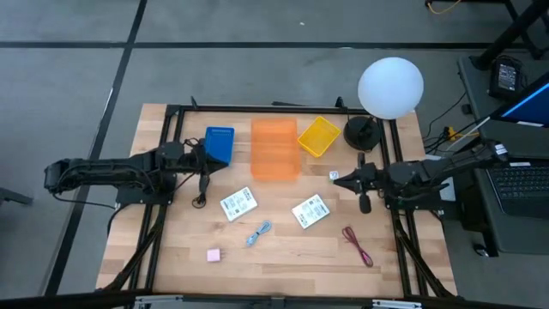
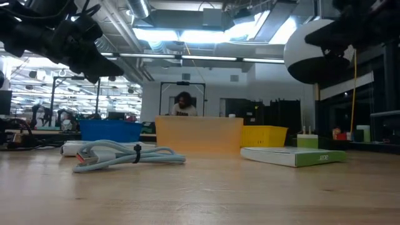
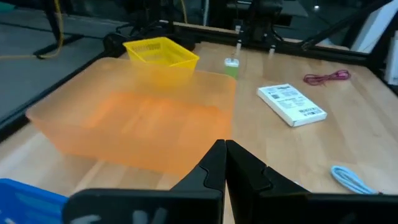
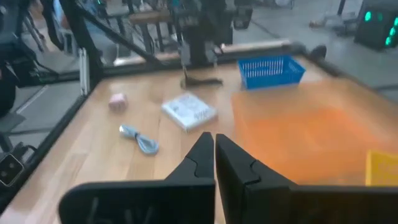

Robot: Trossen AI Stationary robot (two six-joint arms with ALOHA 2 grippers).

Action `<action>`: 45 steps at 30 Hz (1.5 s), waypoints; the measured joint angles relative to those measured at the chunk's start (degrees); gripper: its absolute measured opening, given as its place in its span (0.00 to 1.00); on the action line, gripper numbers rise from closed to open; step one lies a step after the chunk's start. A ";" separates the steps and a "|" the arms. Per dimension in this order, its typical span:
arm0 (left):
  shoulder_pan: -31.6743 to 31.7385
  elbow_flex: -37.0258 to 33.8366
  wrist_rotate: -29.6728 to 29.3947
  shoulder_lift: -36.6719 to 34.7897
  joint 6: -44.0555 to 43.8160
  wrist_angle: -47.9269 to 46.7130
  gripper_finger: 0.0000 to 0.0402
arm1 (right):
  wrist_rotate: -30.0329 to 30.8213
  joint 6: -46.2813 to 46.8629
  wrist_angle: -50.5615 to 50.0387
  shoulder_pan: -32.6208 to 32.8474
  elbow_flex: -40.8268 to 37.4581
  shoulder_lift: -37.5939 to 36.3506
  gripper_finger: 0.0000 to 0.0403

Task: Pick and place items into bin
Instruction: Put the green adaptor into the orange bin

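On the wooden table (image 1: 283, 249) I see both arms parked at the sides: the left gripper (image 1: 204, 178) beside the blue basket (image 1: 220, 144), the right gripper (image 1: 364, 202) near the black lamp base, each with fingers pressed together, holding nothing. Two white printed packets (image 1: 238, 203) (image 1: 310, 211), a light-blue cable (image 1: 259, 233), a pink cube (image 1: 213, 255) and a dark-red cord (image 1: 358, 245) lie in front of the translucent orange bin (image 1: 274, 149).

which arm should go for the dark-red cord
Right. The dark-red cord lies on the right side of the table, near the shut right gripper; the left gripper is across the table.
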 joint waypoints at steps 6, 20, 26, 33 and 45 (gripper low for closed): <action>-2.36 0.57 1.36 3.79 -1.77 -2.13 0.01 | -0.13 10.37 -1.64 0.01 2.75 9.85 0.00; -9.16 12.84 -9.04 11.32 4.00 -17.45 0.01 | -0.43 10.90 -12.97 -0.17 13.91 22.43 0.00; -9.14 12.85 -9.16 11.31 5.46 -17.55 0.01 | -0.46 11.37 -12.24 -0.18 13.91 22.83 0.00; -9.11 12.85 -14.85 11.29 5.48 -17.54 0.02 | -0.50 11.39 -6.22 -0.17 13.91 22.81 0.00; -9.11 12.85 -18.22 11.29 5.48 -17.06 0.21 | 6.72 14.42 -7.69 -1.42 16.13 22.86 0.00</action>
